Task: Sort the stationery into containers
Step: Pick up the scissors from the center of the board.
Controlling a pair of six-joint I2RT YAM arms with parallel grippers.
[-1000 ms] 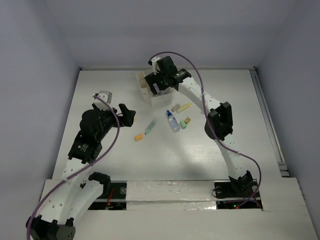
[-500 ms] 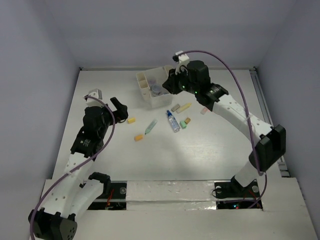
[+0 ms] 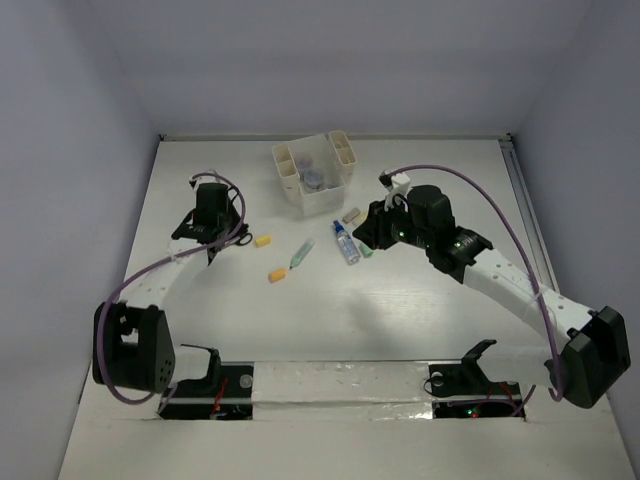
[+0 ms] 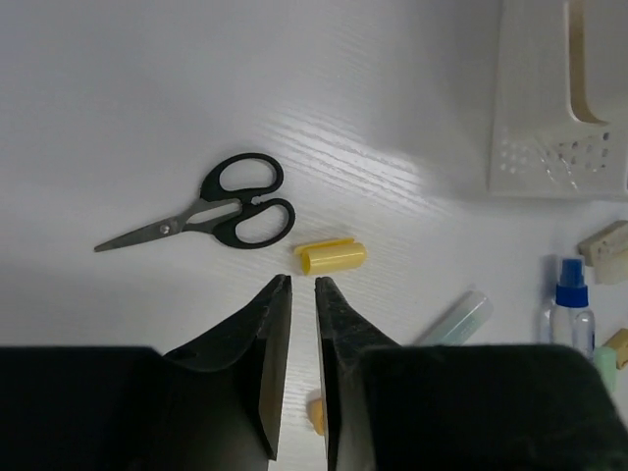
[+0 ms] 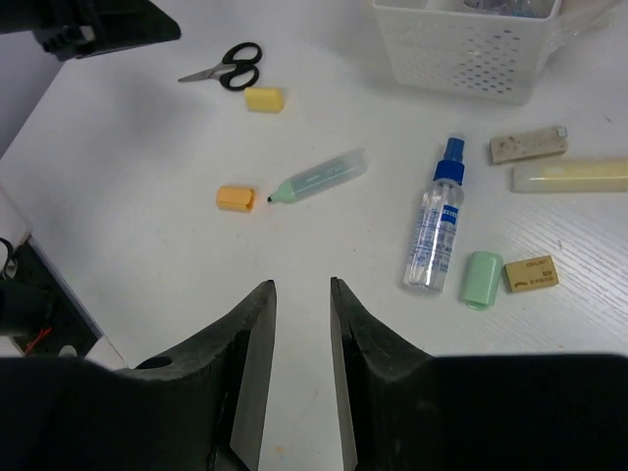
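The cream-white organizer (image 3: 313,172) stands at the back, with a round purple jar (image 3: 314,180) in one compartment. In front of it lie a light green marker (image 5: 319,178), a blue-capped clear bottle (image 5: 435,224), a green eraser (image 5: 481,279), a yellow block (image 4: 333,256) and an orange block (image 5: 235,198). My left gripper (image 4: 302,282) hovers just short of the yellow block. Only a thin slit shows between its jaws, and nothing is in it. My right gripper (image 5: 301,285) hangs over bare table near the bottle, partly open and empty.
Black-handled scissors (image 4: 211,213) lie left of the yellow block. A beige eraser (image 5: 529,144), a long pale yellow stick (image 5: 571,175) and a small tan eraser (image 5: 531,273) lie right of the bottle. White walls close in the table.
My right gripper has drawn back from the organizer to the loose items, and its jaws have narrowed. My left arm has come down, and its jaws have closed to a slit.
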